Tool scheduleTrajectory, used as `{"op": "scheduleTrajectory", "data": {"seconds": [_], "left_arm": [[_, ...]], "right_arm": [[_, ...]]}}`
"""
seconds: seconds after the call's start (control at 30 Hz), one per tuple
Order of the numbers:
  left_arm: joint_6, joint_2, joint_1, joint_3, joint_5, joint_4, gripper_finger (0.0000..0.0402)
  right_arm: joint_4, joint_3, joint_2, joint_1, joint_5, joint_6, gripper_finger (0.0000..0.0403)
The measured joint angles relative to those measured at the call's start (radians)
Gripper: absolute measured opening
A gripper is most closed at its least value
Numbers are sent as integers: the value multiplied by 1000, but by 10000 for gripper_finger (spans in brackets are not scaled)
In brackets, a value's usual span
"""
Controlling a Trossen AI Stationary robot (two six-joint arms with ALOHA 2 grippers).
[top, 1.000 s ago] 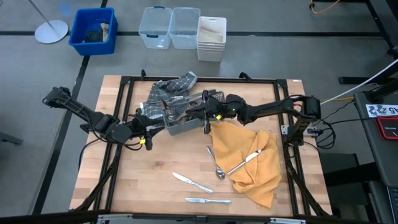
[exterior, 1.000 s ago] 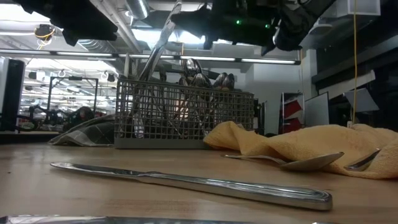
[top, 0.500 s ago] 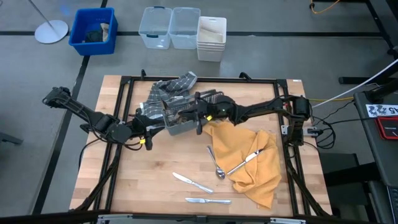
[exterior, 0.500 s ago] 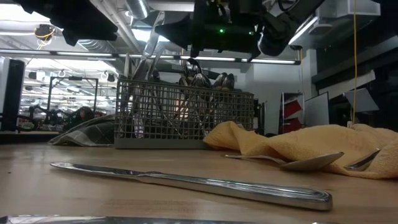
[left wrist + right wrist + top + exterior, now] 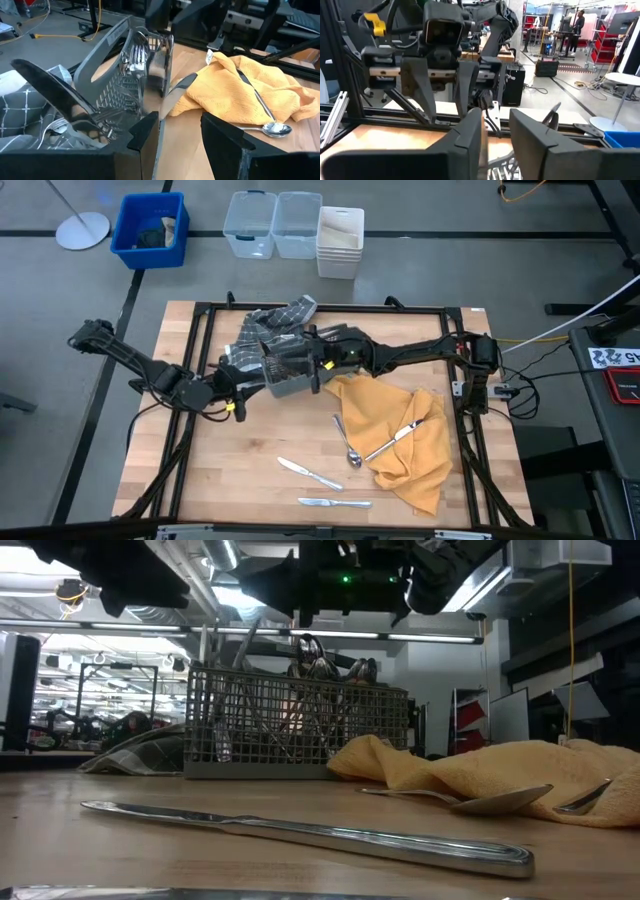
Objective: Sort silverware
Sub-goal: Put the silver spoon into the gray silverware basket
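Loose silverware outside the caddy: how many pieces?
4: a knife nearest the front edge, a knife just behind it, a spoon beside the yellow cloth, a knife on it. Folds may hide more.

The table (image 5: 230,480) is pale blond wood with a black metal frame (image 5: 200,320) around it. Both arms are dark, nearly black; the left one carries a small yellow tag (image 5: 240,407). A grey wire-mesh basket (image 5: 290,372) sits at the far middle, with shiny silver cutlery (image 5: 310,655) standing in it. To its left lies a grey and white checked cloth (image 5: 270,325). To the right lies a mustard-yellow cloth (image 5: 400,430). Near it are a silver spoon (image 5: 347,442) and two silver knives (image 5: 308,473). Beyond the table stand a blue bin (image 5: 150,228), two clear tubs (image 5: 272,224) and a white tub (image 5: 340,240).
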Motion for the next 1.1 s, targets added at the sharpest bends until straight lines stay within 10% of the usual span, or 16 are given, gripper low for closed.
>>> {"op": "scheduleTrajectory", "data": {"seconds": [0.6,1.1], "left_arm": [[-92,148,0,-1,190,-13,137],[-62,396,-1,-1,350,209,137]], "right_arm": [[-560,55,-245,24,-87,12,115],[-1071,54,-304,351,47,501,115]]}}
